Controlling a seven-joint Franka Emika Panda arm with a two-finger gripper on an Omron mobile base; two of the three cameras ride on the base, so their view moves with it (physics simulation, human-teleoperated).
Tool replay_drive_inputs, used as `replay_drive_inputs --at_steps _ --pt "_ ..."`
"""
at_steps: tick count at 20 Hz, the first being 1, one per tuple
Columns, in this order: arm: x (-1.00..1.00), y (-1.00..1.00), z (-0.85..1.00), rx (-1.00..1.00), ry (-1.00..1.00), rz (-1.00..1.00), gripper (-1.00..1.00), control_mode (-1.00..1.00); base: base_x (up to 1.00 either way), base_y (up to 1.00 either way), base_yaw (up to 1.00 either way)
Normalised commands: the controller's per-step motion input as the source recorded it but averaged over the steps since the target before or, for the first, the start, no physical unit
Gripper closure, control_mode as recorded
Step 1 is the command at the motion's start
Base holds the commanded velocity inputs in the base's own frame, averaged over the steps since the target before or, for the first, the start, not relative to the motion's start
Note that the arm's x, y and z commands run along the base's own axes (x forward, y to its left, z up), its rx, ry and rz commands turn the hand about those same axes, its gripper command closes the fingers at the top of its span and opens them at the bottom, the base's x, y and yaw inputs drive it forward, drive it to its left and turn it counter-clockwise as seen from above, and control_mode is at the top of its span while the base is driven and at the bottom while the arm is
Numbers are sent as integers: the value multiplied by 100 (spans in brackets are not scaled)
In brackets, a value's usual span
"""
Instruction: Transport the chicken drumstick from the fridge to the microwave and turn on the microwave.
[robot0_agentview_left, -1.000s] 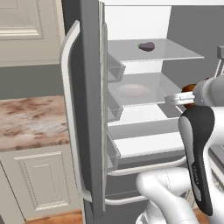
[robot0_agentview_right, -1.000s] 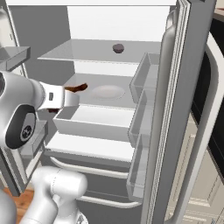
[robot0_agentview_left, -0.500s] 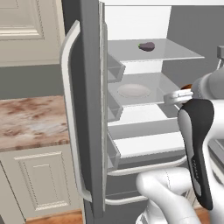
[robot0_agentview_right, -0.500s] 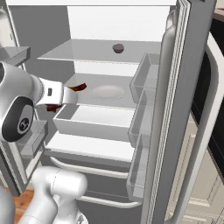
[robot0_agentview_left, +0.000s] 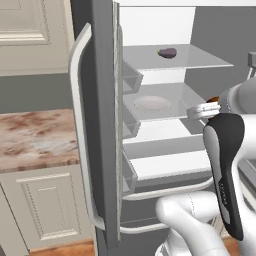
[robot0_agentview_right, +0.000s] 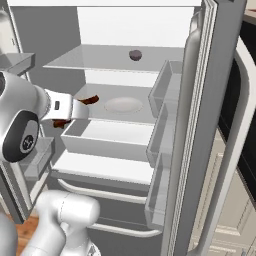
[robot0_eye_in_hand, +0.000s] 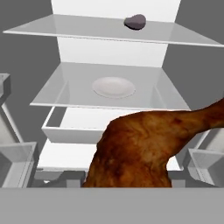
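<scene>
Your fingers (robot0_agentview_right: 75, 111) are closed on the chicken drumstick (robot0_eye_in_hand: 144, 146), which hangs in the air at the open front of the fridge (robot0_agentview_right: 210, 100), level with its middle shelf (robot0_eye_in_hand: 65, 89) and just off that shelf's front edge. In the hand view the drumstick's thick meaty end sits low and central, and its narrow bone end runs up to the right edge, so its long axis lies on a diagonal there. From the right base view you see reddish-brown meat (robot0_agentview_right: 90, 100) above the hand and more below it, so the piece crosses the grip and sticks out on both sides. In the left base view only an orange-brown tip (robot0_agentview_left: 212, 99) shows beside the wrist.

Behind the drumstick a white plate (robot0_eye_in_hand: 113, 86) rests near the middle of the middle shelf, well apart from it. A small dark purple item (robot0_eye_in_hand: 135, 21) lies on the top shelf (robot0_eye_in_hand: 87, 26). A white drawer (robot0_agentview_right: 107, 137) sits under the middle shelf. Both fridge doors stand open, with bins (robot0_agentview_right: 167, 87) on the right door (robot0_agentview_right: 200, 150). To the left, a marbled bench (robot0_agentview_left: 35, 140) tops cream cabinets (robot0_agentview_left: 45, 210).
</scene>
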Motion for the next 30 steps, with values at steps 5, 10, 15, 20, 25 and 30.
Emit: replay_drive_inputs --at_steps 5,10,15,20,25,30 --pt "0 0 0 0 0 0 100 100 -31 0 0" --pt "0 0 0 0 0 0 100 100 -30 0 0" --pt "0 0 0 0 0 0 100 100 -33 0 0" --pt "0 0 0 0 0 0 100 100 -36 0 -1" --pt "0 0 0 0 0 0 100 100 -33 0 -10" --pt "0 0 0 0 0 0 100 100 -33 0 -18"
